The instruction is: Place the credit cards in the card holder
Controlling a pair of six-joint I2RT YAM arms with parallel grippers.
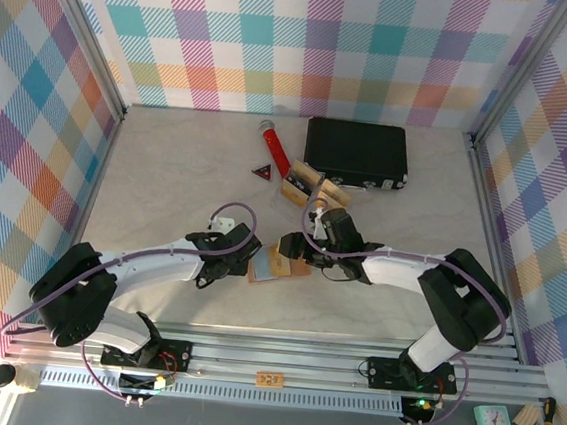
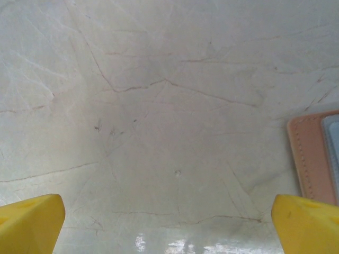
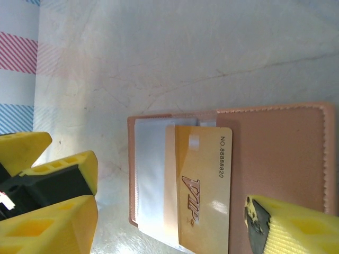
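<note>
Right claw [image 3: 172, 217] is spread apart and not gripping anything. The gold credit card [image 3: 204, 185] just lies between its fingers on the open card holder [image 3: 275, 153], lower middle of frame. Left claw [image 2: 169, 222] is wide apart too, over bare table [image 2: 159, 106], with the card holder's edge at far right.

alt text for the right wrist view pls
A gold VIP card lies on the reddish-brown card holder, overlapping its clear pocket, on a pale marble-look table. The right gripper is open, with its yellow fingers standing apart on either side and not touching the card.
</note>
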